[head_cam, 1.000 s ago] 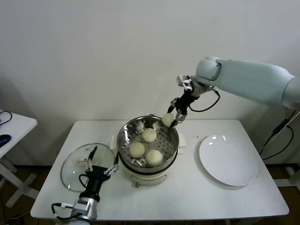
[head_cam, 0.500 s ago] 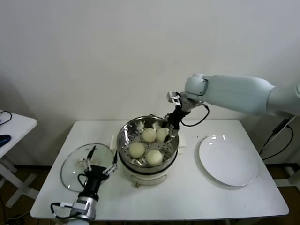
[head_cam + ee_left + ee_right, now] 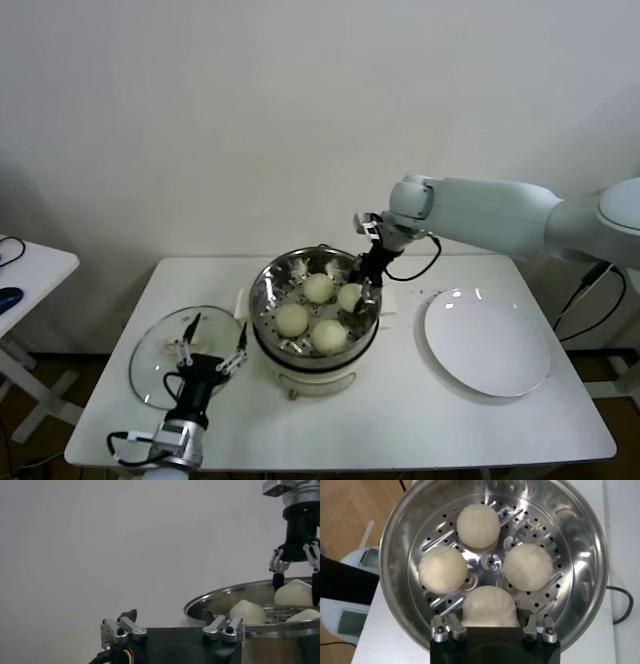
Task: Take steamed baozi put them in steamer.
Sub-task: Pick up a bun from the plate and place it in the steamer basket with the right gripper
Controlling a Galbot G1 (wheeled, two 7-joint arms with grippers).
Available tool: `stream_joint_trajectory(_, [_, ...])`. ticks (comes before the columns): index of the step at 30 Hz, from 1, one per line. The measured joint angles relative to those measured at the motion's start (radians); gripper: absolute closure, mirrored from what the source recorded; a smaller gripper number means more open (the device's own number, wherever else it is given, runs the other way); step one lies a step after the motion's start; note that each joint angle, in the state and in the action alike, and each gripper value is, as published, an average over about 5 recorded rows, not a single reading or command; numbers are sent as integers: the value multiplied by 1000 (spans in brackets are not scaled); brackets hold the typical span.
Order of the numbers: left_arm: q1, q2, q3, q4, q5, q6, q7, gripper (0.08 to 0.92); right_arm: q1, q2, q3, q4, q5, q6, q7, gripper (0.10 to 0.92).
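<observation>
The steamer stands mid-table with three baozi lying loose on its perforated tray. My right gripper reaches down inside the far right part of the steamer, shut on the fourth baozi, which rests at tray level. In the right wrist view that baozi sits between the fingers, with the others beyond it. The left wrist view shows the right gripper straddling the baozi. My left gripper is open and idle at the front left.
A round glass lid lies left of the steamer, under my left gripper. A flat white plate lies to the right. A small side table stands at the far left. A wall is close behind.
My right gripper has carried the fourth baozi from above the steamer's far rim down into the pot, onto the tray beside the other three. The left arm has not moved.
</observation>
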Motion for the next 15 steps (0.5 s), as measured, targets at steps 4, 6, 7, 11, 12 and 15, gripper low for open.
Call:
stream_joint_trajectory(4, [0, 0, 1, 1, 1, 1, 0, 177, -8, 9, 0, -11, -8, 2, 0, 330])
stream_joint_trajectory(6, [1, 0, 1, 1, 1, 1, 0, 177, -11, 12, 0, -14, -12, 2, 0, 329])
stream_joint_trajectory(7, [1, 0, 1, 1, 1, 1, 0, 177, -13, 13, 1, -14, -14, 2, 0, 329])
stream_joint_trajectory(11, [1, 0, 0, 1, 2, 2, -1, 177, -17, 16, 0, -17, -22, 4, 0, 325])
stream_joint_trajectory(12, [1, 0, 0, 1, 2, 3, -1, 177, -18, 17, 0, -17, -24, 4, 1, 324])
stream_joint_trajectory(15, [1, 0, 1, 1, 2, 4, -1, 177, -21, 18, 0, -19, -30, 7, 4, 321])
